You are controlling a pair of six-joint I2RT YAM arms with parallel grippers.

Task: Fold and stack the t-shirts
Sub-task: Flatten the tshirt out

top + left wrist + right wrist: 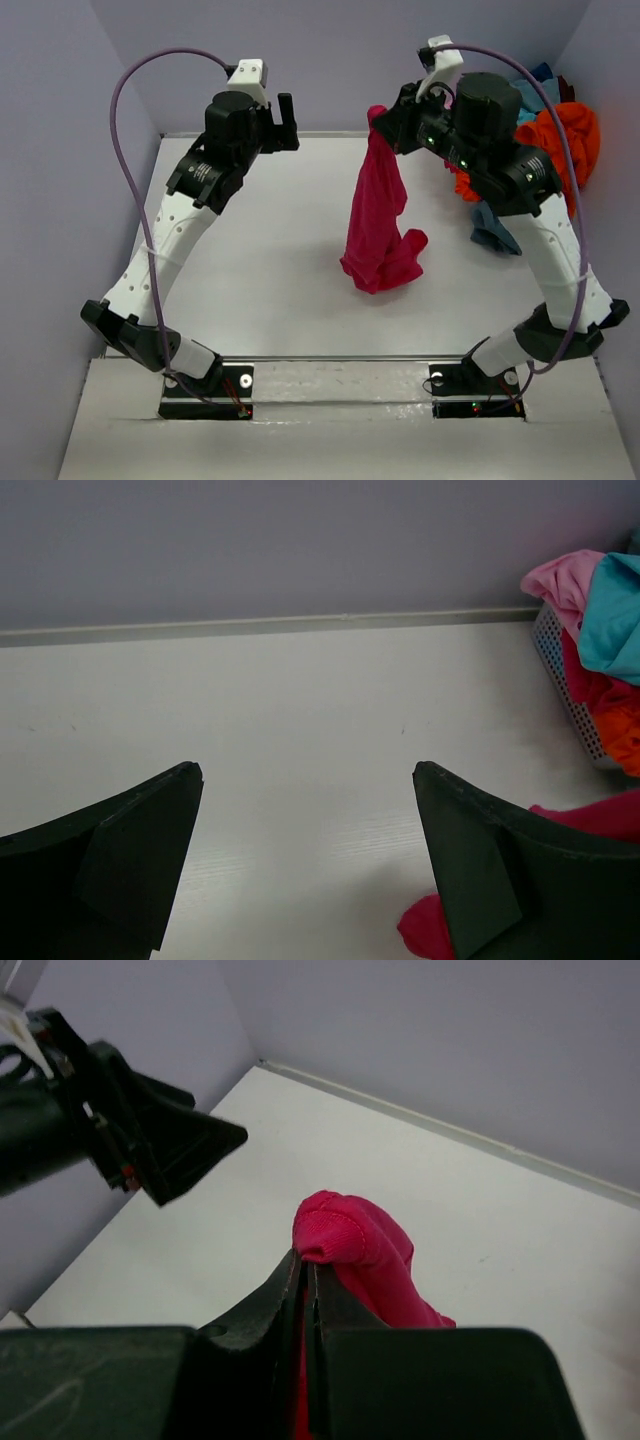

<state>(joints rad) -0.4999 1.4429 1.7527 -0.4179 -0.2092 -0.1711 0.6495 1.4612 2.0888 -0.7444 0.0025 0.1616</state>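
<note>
Starting from the left side, the left gripper (283, 120) hangs high over the far part of the table (270, 260) with its two fingers spread wide and nothing between them; its own camera shows only bare white surface in the gap. In the middle, the crimson t-shirt (378, 225) hangs down as a long twisted rope, and its lower end lies bunched on the table. At its top, the right gripper (385, 122) has its fingers pressed together on a small fold of the cloth, which the right wrist view shows bulging out just past the fingertips. Further right, the other t-shirts (560, 140), orange, turquoise, pink and blue, are piled in a perforated basket (560, 680) at the table edge. I judge that the shirt is only being lifted for spreading, and no fold is made yet. The danger is that the pinch holds very little cloth, so a quick pull may let the shirt slip out and fall in a heap. Also, the left gripper is well apart from the hanging cloth, and the shirt is twisted, so it could catch a wrong layer and spread the shirt crooked.
</note>
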